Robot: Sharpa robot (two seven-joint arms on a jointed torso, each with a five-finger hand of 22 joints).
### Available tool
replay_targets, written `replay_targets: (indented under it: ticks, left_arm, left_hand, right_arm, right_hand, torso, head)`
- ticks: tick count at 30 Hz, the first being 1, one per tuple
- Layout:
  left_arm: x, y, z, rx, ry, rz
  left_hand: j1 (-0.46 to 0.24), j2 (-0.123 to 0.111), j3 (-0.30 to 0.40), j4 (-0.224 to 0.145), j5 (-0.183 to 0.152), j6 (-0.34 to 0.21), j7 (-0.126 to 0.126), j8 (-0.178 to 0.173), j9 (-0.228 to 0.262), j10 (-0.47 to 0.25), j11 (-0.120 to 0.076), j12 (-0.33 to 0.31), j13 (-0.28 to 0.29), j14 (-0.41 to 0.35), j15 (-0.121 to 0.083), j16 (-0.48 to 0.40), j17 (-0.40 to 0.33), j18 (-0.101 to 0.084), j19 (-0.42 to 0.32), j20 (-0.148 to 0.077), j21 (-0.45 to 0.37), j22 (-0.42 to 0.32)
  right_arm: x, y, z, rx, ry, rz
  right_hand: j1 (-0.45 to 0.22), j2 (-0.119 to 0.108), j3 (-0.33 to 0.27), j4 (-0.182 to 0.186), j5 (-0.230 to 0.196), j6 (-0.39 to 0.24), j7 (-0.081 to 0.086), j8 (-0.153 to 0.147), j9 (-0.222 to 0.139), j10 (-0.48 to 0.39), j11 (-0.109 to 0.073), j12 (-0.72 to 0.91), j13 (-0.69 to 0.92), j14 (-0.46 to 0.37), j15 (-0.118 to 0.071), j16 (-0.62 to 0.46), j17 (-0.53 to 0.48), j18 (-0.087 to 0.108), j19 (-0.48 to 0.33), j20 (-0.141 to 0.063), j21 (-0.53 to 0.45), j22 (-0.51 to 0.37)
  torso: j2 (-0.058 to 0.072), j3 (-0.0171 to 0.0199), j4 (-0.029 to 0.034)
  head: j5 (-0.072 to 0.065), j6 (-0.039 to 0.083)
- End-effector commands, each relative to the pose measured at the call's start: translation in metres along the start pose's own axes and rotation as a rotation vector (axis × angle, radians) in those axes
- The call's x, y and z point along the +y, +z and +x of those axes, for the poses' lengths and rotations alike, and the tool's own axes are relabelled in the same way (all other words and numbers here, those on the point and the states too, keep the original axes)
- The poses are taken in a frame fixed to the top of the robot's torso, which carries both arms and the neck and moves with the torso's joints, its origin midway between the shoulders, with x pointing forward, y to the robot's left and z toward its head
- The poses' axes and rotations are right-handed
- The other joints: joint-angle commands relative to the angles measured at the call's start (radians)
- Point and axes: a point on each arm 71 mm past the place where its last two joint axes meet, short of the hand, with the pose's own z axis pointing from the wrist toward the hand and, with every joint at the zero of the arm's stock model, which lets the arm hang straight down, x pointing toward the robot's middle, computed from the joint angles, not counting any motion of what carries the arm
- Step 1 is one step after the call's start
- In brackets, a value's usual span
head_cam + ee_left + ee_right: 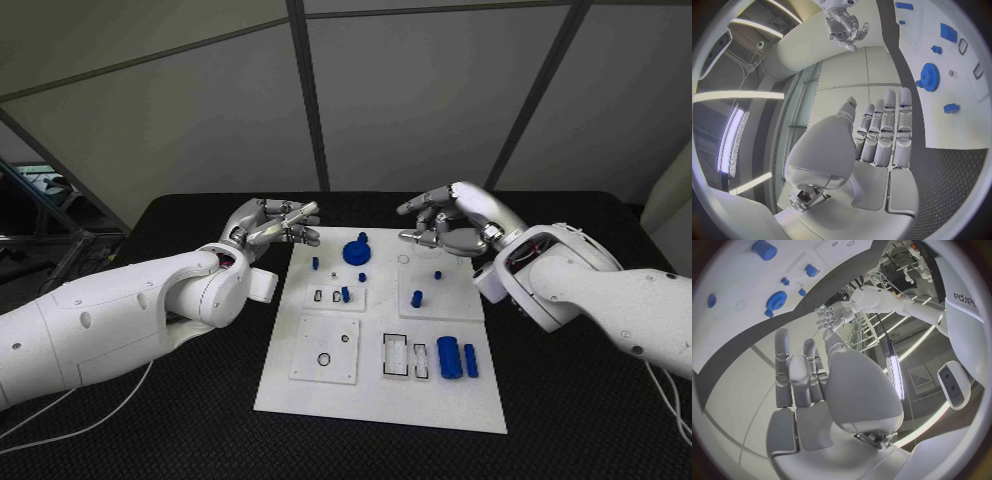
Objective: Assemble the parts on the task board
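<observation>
The white task board (378,385) lies in the middle of the black table. At its far end sits a blue gear (356,250) with several small blue pegs (417,297) around it. Two blue cylinders (459,356) lie side by side near the right edge. My left hand (274,225) hovers off the board's far left corner and my right hand (454,220) off its far right corner, and both hold nothing. In the left wrist view my left hand (882,130) has straight fingers, with the gear (929,76) beyond them. The right wrist view shows my right hand (804,372) with some fingers bent, and the gear (776,301).
Rectangular recesses and small plates (326,349) mark the board's near half. Black table (173,400) surrounds the board on all sides. Grey wall panels stand behind the table's far edge. My left hand (832,317) appears in the right wrist view, my right hand (844,22) in the left.
</observation>
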Motion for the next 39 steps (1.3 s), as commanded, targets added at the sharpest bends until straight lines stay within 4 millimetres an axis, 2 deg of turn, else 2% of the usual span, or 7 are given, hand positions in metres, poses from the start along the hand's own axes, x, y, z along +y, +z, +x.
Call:
replay_targets:
  ticks: [1, 3, 4, 6, 11, 14, 39]
  left_arm:
    - [0.007, -0.004, 0.013, 0.200, 0.163, -0.144]
    - [0.009, -0.005, 0.017, 0.259, 0.224, -0.194]
    - [0.008, -0.004, 0.019, 0.297, 0.273, -0.224]
    - [0.006, -0.002, 0.022, 0.361, 0.378, -0.279]
    - [0.000, 0.002, 0.025, 0.446, 0.603, -0.400]
    - [-0.008, 0.006, 0.027, 0.469, 0.713, -0.459]
    - [-0.008, 0.036, 0.057, 0.503, 1.046, -0.591]
  left_hand:
    - [-0.030, -0.009, -0.016, 0.025, -0.006, 0.023, -0.021, 0.016, 0.007, 0.049, -0.024, 0.032, 0.024, 0.121, -0.036, 0.116, 0.075, -0.011, 0.102, -0.036, 0.079, 0.041]
    - [-0.034, -0.019, -0.027, 0.039, -0.007, 0.027, -0.034, 0.026, 0.013, 0.060, -0.043, 0.053, 0.051, 0.170, -0.064, 0.282, 0.213, -0.026, 0.171, -0.052, 0.168, 0.097]
    - [-0.036, -0.023, -0.033, 0.049, -0.007, 0.031, -0.044, 0.036, 0.018, 0.083, -0.044, 0.084, 0.076, 0.174, -0.060, 0.514, 0.436, -0.025, 0.191, -0.071, 0.261, 0.193]
    - [-0.038, -0.022, -0.043, 0.072, -0.008, 0.040, -0.059, 0.067, 0.034, 0.094, -0.055, 0.159, 0.143, 0.175, -0.071, 0.859, 0.771, -0.068, 0.254, -0.086, 0.565, 0.555]
    - [-0.026, 0.000, -0.039, 0.096, -0.002, 0.047, -0.077, 0.144, 0.073, 0.076, -0.085, 0.330, 0.289, 0.227, -0.096, 1.180, 1.098, -0.116, 0.332, -0.102, 0.871, 0.948]
    - [-0.015, 0.014, -0.034, 0.114, 0.005, 0.004, -0.092, 0.216, 0.119, -0.012, -0.098, 0.483, 0.427, 0.224, -0.109, 1.196, 1.122, -0.125, 0.341, -0.106, 0.926, 1.017]
    - [-0.198, 0.055, -0.182, 0.151, -0.028, -0.100, -0.103, 0.471, 0.298, -0.053, -0.109, 0.797, 0.689, 0.227, -0.110, 1.187, 1.138, -0.145, 0.364, -0.113, 1.016, 1.166]
  right_arm:
    - [-0.009, -0.002, -0.014, -0.043, 0.146, 0.033]
    - [-0.012, -0.004, -0.020, -0.058, 0.159, 0.042]
    - [-0.015, -0.004, -0.024, -0.067, 0.167, 0.046]
    - [-0.019, -0.006, -0.031, -0.085, 0.176, 0.054]
    - [-0.027, -0.008, -0.041, -0.111, 0.180, 0.073]
    - [-0.031, -0.008, -0.045, -0.120, 0.178, 0.083]
    - [-0.045, -0.004, -0.049, -0.122, 0.152, 0.134]
  right_hand:
    - [0.014, -0.001, 0.004, 0.006, 0.005, 0.009, 0.001, 0.005, -0.001, 0.013, 0.001, -0.058, -0.063, -0.037, 0.001, -0.119, -0.110, 0.012, -0.008, 0.002, -0.041, -0.026]
    - [0.019, -0.001, 0.008, 0.009, 0.006, 0.009, 0.007, 0.004, -0.003, 0.002, 0.006, -0.105, -0.108, -0.098, 0.010, -0.244, -0.220, 0.010, -0.027, 0.007, -0.077, -0.046]
    - [0.025, -0.003, 0.011, 0.011, 0.006, 0.009, 0.014, 0.002, -0.004, -0.004, 0.013, -0.143, -0.147, -0.130, 0.019, -0.304, -0.256, 0.009, -0.046, 0.013, -0.111, -0.065]
    - [0.029, -0.009, 0.012, 0.016, 0.006, 0.012, 0.015, 0.001, -0.006, 0.008, 0.021, -0.213, -0.235, -0.137, 0.032, -0.387, -0.293, 0.013, -0.054, 0.024, -0.171, -0.102]
    - [0.032, -0.009, 0.013, 0.022, 0.007, 0.021, 0.021, -0.005, -0.007, 0.036, 0.030, -0.291, -0.357, -0.117, 0.033, -0.515, -0.345, 0.012, -0.038, 0.035, -0.255, -0.158]
    - [0.032, -0.007, 0.012, 0.022, 0.008, 0.025, 0.022, -0.007, -0.007, 0.047, 0.030, -0.306, -0.390, -0.103, 0.034, -0.550, -0.356, 0.012, -0.024, 0.035, -0.277, -0.174]
    - [0.028, -0.006, 0.001, 0.022, 0.013, 0.032, 0.021, -0.012, -0.007, 0.070, 0.029, -0.321, -0.448, -0.066, 0.032, -0.604, -0.362, 0.011, 0.013, 0.031, -0.313, -0.200]
  torso:
    - [-0.011, 0.0018, -0.0013]
    - [-0.014, 0.0028, -0.0021]
    - [-0.015, 0.0035, -0.0023]
    - [-0.017, 0.0054, -0.0038]
    - [-0.025, 0.0096, -0.0082]
    - [-0.030, 0.0114, -0.0082]
    - [-0.027, 0.0127, -0.0112]
  head:
    - [-0.001, -0.007]
    - [-0.001, -0.008]
    - [-0.002, -0.010]
    - [-0.002, -0.013]
    - [0.001, -0.018]
    - [0.002, -0.021]
    - [-0.006, -0.023]
